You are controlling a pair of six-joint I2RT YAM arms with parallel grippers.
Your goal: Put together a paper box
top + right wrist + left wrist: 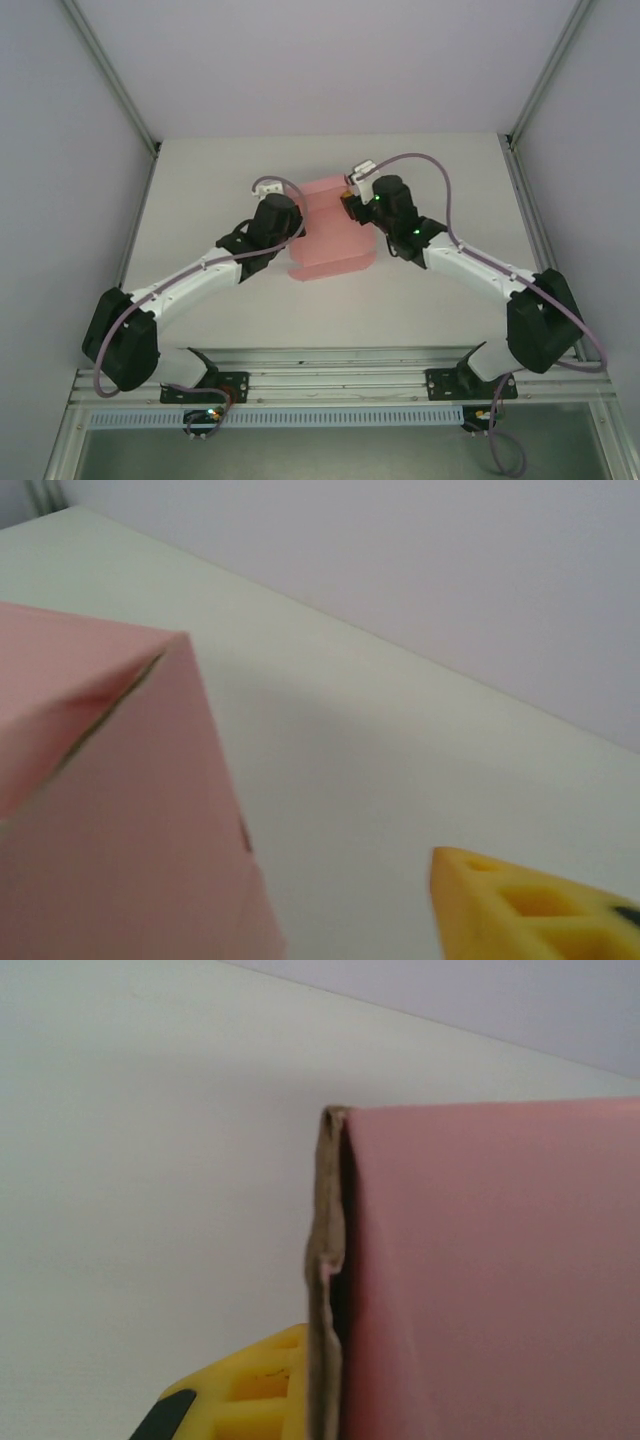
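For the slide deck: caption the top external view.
Left gripper and right gripper flank a partly folded pink box above the table.

Top view: bright, even, diffuse light from overhead. The paper box casts just a thin soft shadow on the table along its near edge. Walls behind the box look flat lilac-grey. Focus is sharp at the box.

Left wrist view: the box face is evenly lit and slightly soft. Its raw brown edge is in fair focus, with dark shade in the fold just beside it. The table left of the box is washed near white.

Right wrist view: the box is slightly blurred, very close to the lens. The yellow fingertip right of the box is also soft. A faint shadow falls on the table just right of the box.
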